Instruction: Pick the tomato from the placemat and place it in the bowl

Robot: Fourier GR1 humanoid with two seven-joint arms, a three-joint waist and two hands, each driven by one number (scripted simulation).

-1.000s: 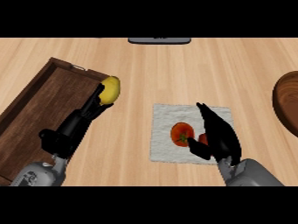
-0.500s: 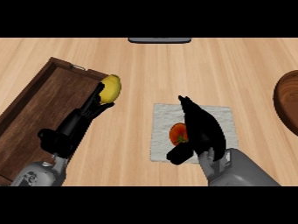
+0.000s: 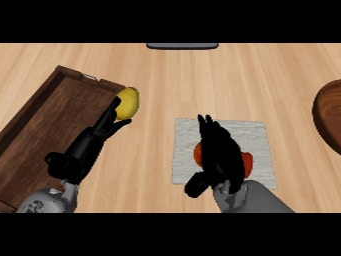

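The tabletop [image 3: 202, 80] is light wood with lengthwise grain. On it at the left lies a dark wooden tray [image 3: 47, 130], set at an angle. A pale placemat [image 3: 258, 137] lies near centre. A dark wooden bowl [image 3: 339, 120] sits at the right edge. A dark flat object [image 3: 182, 45] lies at the far edge.

Light is even and fairly bright across the wooden counter [image 3: 202, 80], with no visible source and no glare. The pale wood reads slightly warmer and lighter toward the far edge. Shadows are soft and faint; none falls sharply beside the placemat [image 3: 258, 132]. The right hand [image 3: 219, 155] over the placemat is near-solid black, its surface detail lost. The left hand [image 3: 92, 145], left of the placemat, is likewise dark. The wooden bowl [image 3: 339, 117], right of the placemat, shows a mild sheen on its inner wall. Edges stay straight, without bending.
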